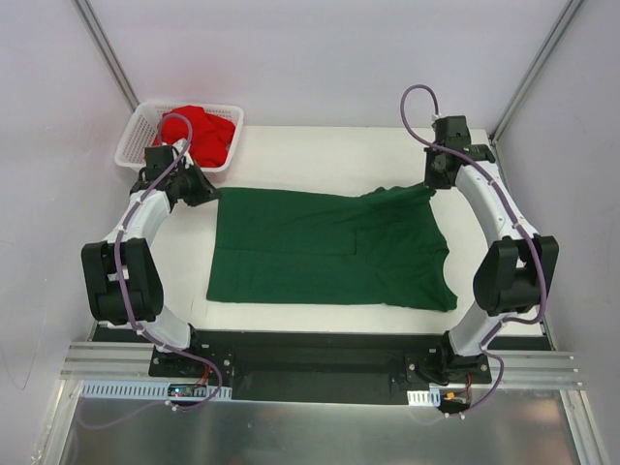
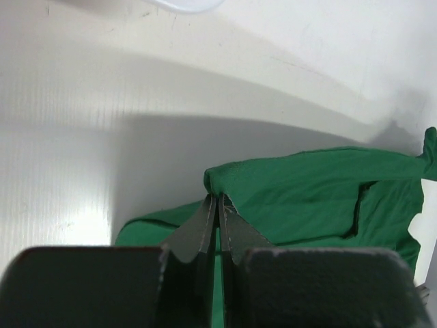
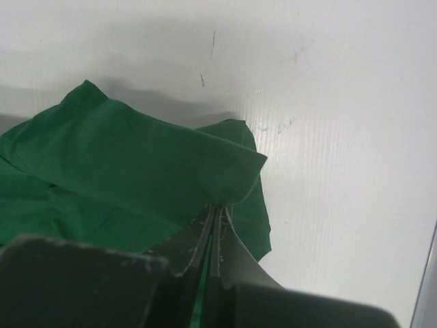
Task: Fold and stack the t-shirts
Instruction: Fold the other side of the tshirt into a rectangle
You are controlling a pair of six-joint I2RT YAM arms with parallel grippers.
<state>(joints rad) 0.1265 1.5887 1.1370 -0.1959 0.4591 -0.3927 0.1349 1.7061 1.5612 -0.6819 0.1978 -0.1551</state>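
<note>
The dark green t-shirt (image 1: 329,252) lies spread across the middle of the white table. My left gripper (image 1: 211,190) is shut on its far left corner, and the pinched green cloth (image 2: 287,191) bunches at the fingertips (image 2: 217,199). My right gripper (image 1: 433,186) is shut on the far right corner, where a fold of green cloth (image 3: 136,164) lifts off the table at the fingertips (image 3: 215,208). The red t-shirt (image 1: 199,134) sits crumpled in the white mesh basket (image 1: 138,124) at the far left.
The basket stands just behind my left gripper. Metal frame posts (image 1: 107,53) rise at both far corners. A black base plate (image 1: 320,358) runs along the near table edge between the arm bases.
</note>
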